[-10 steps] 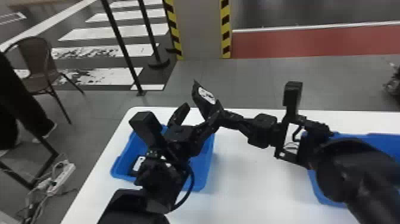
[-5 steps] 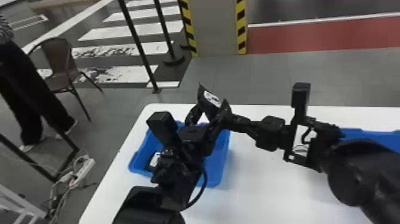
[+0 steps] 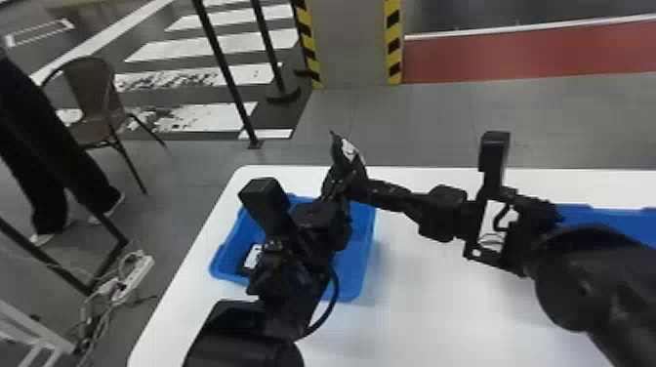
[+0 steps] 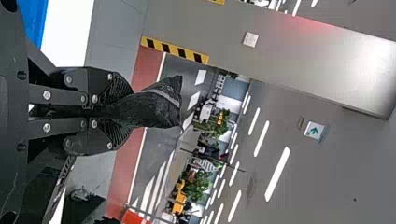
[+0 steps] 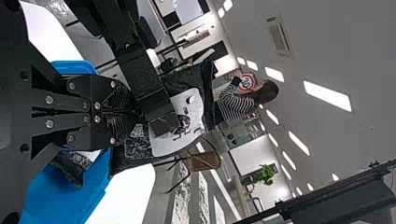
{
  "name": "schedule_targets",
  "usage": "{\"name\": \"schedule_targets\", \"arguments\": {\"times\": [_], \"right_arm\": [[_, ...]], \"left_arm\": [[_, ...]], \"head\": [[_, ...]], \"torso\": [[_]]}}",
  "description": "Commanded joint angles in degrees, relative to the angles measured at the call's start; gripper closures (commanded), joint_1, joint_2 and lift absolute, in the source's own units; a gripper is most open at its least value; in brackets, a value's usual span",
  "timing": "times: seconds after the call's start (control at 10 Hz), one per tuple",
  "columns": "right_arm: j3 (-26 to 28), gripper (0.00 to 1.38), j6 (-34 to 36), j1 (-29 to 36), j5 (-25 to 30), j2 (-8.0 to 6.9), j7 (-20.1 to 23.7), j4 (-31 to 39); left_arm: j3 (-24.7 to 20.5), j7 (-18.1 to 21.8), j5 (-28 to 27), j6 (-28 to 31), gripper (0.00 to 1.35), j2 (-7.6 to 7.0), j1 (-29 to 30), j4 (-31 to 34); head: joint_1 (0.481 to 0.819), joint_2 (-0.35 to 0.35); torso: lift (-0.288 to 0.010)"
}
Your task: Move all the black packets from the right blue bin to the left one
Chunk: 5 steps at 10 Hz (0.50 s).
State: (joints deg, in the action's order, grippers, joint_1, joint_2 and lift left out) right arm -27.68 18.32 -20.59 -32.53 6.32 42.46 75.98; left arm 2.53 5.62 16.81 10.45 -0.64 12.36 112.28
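Left hand, tilted inward, has closed on the black packet.

In the head view, the left arm covers part of the left blue bin and some of a black packet in it. The right arm hides much of the right blue bin, which the edge cuts off. The raised packet's bottom end is tucked out of sight at the left gripper.
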Motion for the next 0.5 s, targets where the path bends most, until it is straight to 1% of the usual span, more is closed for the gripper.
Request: {"name": "schedule_targets", "arguments": {"times": [0.0, 0.1, 0.2, 0.3, 0.4], "right_arm": [[0.08, 0.95, -0.46, 0.06, 0.1, 0.01, 0.17, 0.17], [2.37, 0.36, -1.31, 1.47, 1.15, 0.01, 0.78, 1.15], [7.12, 0.01, -1.31, 4.28, 4.05, -0.26, 0.78, 3.12], [13.09, 0.06, -1.31, 6.39, 9.76, -0.61, 0.69, 4.95], [15.99, 0.11, -1.31, 7.09, 11.87, -0.43, 0.69, 5.23]], "left_arm": [[-0.33, 0.01, -0.03, -1.03, 1.22, 0.03, 0.01, 0.01], [-0.95, -0.34, -1.35, -2.3, 1.22, 0.11, -0.13, -0.7], [-2.0, -0.7, -3.19, -5.25, 1.22, 0.38, -0.98, -3.79], [-4.11, -0.78, -6.62, -7.22, 1.22, 0.55, -0.98, -6.46], [-4.99, -0.78, -8.55, -5.81, 1.22, 0.29, -0.84, -7.87]], "head": [[0.693, 0.276], [0.689, 0.278], [0.686, 0.28], [0.683, 0.274], [0.684, 0.257]], "torso": [[-0.11], [-0.11], [-0.11], [-0.11], [-0.11]]}}
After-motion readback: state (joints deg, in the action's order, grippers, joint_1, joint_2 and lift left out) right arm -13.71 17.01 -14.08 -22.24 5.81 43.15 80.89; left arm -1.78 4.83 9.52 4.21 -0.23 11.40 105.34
